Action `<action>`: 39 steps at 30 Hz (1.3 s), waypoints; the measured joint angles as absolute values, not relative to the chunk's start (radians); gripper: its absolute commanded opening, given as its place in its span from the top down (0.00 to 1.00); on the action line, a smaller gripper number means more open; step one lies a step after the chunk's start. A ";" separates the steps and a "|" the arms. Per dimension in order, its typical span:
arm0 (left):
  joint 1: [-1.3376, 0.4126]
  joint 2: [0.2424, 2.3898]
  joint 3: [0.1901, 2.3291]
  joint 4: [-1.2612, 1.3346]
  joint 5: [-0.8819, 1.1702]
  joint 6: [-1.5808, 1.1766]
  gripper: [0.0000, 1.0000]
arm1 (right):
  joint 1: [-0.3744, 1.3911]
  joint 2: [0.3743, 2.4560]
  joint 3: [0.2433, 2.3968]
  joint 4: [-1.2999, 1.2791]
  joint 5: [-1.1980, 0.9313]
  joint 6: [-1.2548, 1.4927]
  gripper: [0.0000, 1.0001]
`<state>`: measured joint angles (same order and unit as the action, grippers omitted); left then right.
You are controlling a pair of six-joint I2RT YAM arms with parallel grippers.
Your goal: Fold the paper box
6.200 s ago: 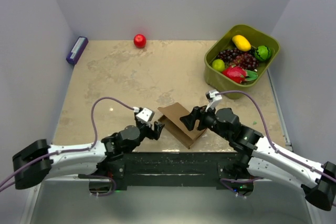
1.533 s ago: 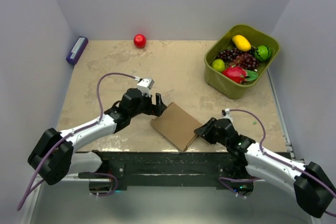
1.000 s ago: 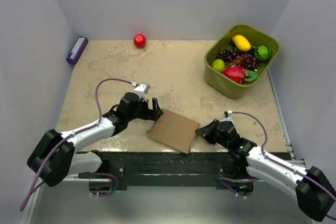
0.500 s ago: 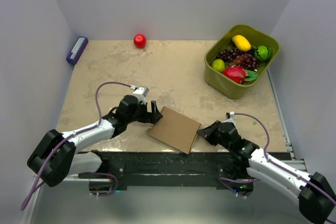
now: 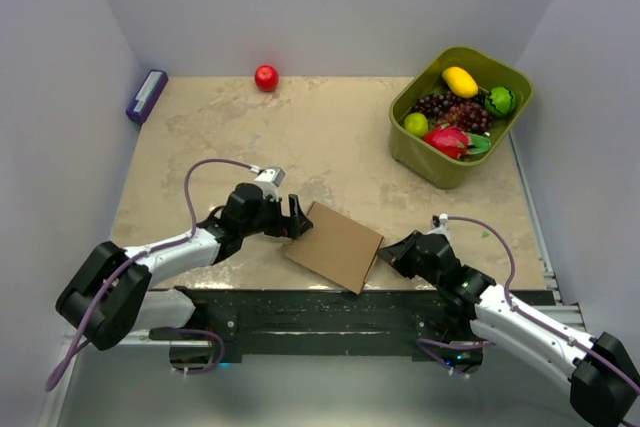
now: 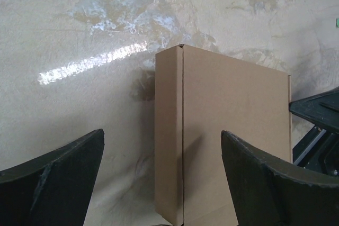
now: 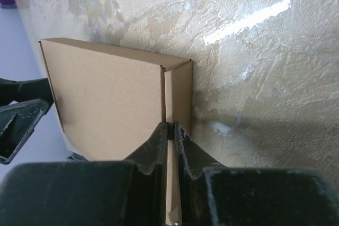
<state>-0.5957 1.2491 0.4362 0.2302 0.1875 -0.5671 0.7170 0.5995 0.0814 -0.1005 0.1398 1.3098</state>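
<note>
The paper box (image 5: 335,245) is a brown cardboard slab lying low near the table's front edge, with a narrow folded strip along its left side (image 6: 168,130). My left gripper (image 5: 297,217) stands wide open at that left edge, its fingers (image 6: 63,168) on either side of the strip and touching nothing. My right gripper (image 5: 385,250) is at the box's right edge. In the right wrist view its jaws (image 7: 170,124) are pinched on a thin cardboard flap of the box (image 7: 106,88).
A green bin (image 5: 425,165) of fruit stands at the back right. A red apple (image 5: 266,78) lies at the back wall and a purple object (image 5: 146,95) at the back left. The dark rail (image 5: 330,312) runs just in front of the box.
The box, earlier tented between both grippers, now lies flat. My left gripper has slid down to its left edge, and the right jaws have narrowed onto the right flap.
</note>
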 measured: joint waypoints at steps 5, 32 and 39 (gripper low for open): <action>-0.596 1.300 0.409 0.290 0.261 -0.603 0.08 | 0.717 0.599 0.081 -0.101 0.140 1.310 1.00; -0.580 1.435 0.410 0.520 0.511 -0.801 0.79 | 0.745 0.648 0.197 -0.143 0.194 0.995 0.24; -0.546 1.436 0.469 0.418 0.559 -0.791 0.79 | 0.966 0.801 0.418 -0.059 0.274 0.737 0.19</action>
<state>-0.5457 1.4357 0.4690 0.4179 0.5591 -0.7906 0.9665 0.8013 0.4183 -0.0593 0.2745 0.7368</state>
